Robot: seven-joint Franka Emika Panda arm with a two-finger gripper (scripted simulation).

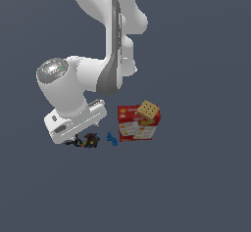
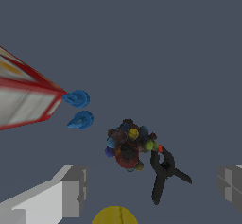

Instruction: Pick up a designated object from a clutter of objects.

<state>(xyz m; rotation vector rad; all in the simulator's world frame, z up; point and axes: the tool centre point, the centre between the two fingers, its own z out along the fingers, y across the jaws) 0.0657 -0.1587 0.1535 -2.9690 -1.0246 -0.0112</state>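
Wrist view: my tool [image 2: 153,187] hangs low over the grey worktop [image 2: 156,38] with its jaws spread wide and nothing between them, one pale finger [image 2: 71,190] at one side of the frame and the other finger [image 2: 231,185] at the opposite edge. Lying flat in the gap, nearer the second finger and touching neither, I see the black pronged item [image 2: 164,173], its thin legs splayed and a red-orange tip [image 2: 160,148] pointing at the dark speckled lump [image 2: 128,145] just beside it; the two look to be touching or nearly so. A yellow cup [image 2: 115,216] shows as a rounded rim at the frame's edge between the fingers. Beyond the lump lie two tiny blue pieces [image 2: 78,108], close against a corner of the red-and-white box [image 2: 26,100].

In the exterior view I find the white arm [image 1: 86,86] bent down over the cluster, its hand hiding the fingers. The pronged item [image 1: 73,142] peeks out below the hand, the lump [image 1: 90,140] next to it, then the blue pieces [image 1: 112,139] toward the exterior view's right. The box [image 1: 137,126] stands further that way with a tan block with holes [image 1: 148,110] resting tilted on its top.
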